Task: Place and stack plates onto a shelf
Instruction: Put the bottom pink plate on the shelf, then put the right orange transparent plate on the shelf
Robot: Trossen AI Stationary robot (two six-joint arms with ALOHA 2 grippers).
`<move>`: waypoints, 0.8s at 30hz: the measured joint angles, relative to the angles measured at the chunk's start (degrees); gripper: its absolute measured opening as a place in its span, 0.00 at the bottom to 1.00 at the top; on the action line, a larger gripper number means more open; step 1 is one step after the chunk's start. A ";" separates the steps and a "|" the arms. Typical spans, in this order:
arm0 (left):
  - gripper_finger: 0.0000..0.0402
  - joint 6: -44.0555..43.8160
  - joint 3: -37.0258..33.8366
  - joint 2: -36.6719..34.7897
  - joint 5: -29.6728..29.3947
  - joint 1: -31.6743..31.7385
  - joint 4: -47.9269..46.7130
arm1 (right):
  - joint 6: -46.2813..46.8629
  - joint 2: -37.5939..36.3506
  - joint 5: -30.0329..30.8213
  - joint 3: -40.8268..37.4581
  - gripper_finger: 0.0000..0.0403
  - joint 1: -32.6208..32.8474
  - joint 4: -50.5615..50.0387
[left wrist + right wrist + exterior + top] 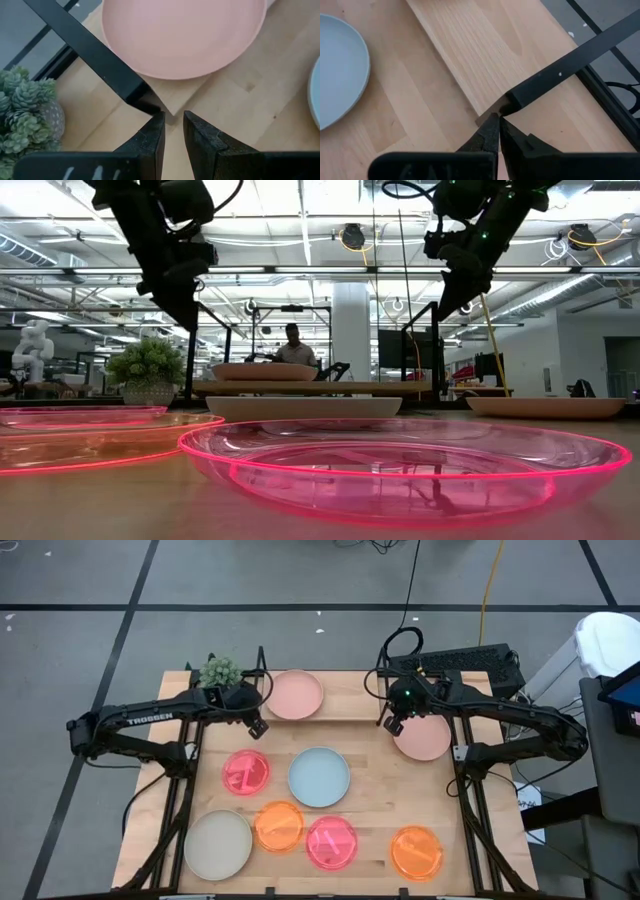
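I see a small potted plant (219,671) at the bench's (370,840) upper left, a keyboard (465,661) at upper right, and a person (293,346) far behind.

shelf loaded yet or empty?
Partly loaded: one pale pink plate sits on the shelf board, as the left wrist view confirms. The other plates lie off it.

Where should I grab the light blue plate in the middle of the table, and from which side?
Take the light blue plate by its raised rim, one finger inside and one outside, since it lies flat and looks too wide to span. I'd choose the edge facing the shelf: that side looks free, while the orange plate and neon pink plate crowd the near edge. The left gripper hovers closest.
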 joint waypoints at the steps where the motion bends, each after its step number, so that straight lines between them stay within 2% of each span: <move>1: 0.19 -0.09 0.00 0.03 0.57 -0.08 -0.01 | 0.01 -0.25 -0.11 -0.01 0.00 0.01 -0.02; 10: 0.19 -3.52 0.00 0.09 3.32 -1.98 0.00 | 6.63 -4.82 -2.33 -0.01 0.00 1.66 -0.87; 16: 0.19 -9.13 0.02 -2.00 9.16 -3.77 -0.13 | 15.01 -8.60 -10.66 -0.01 0.00 3.58 -3.21; 21: 0.19 -14.32 0.02 -5.92 11.18 -6.54 -0.24 | 25.81 -12.16 -21.67 -0.01 0.00 5.76 -8.96; 24: 0.19 -17.66 0.04 -7.60 11.32 -9.11 0.18 | 31.42 -13.81 -24.43 -0.01 0.00 8.11 -11.67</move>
